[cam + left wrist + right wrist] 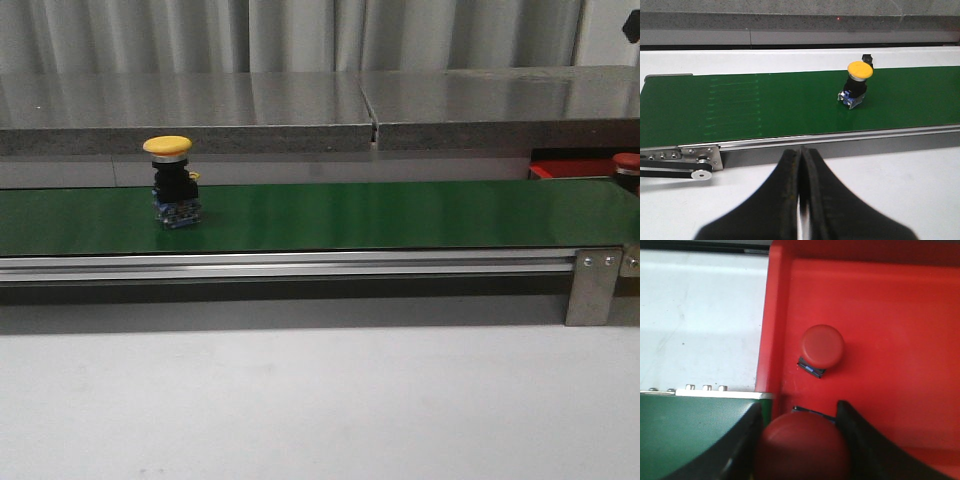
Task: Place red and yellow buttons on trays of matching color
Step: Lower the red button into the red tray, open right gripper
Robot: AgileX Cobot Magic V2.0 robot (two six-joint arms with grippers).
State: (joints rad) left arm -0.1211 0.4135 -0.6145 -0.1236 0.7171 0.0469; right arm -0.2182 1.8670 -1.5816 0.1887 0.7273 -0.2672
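A yellow-capped button [168, 180] with a dark body stands upright on the green belt [380, 215], left of centre. It also shows in the left wrist view [858, 84]. My left gripper [801, 152] is shut and empty over the white table, short of the belt's near rail. My right gripper [800, 409] holds a red-capped button [802, 445] between its fingers at the edge of the red tray [890, 315]. A second red button [822, 346] lies on that tray. In the front view the tray [565, 168] and one red cap [627, 160] show at far right.
The belt's aluminium rail [300, 266] and end bracket [592, 288] run along the front. A belt pulley and bracket [700, 162] sit near my left gripper. A grey stone ledge [300, 110] stands behind the belt. White tabletop [300, 400] lies in front.
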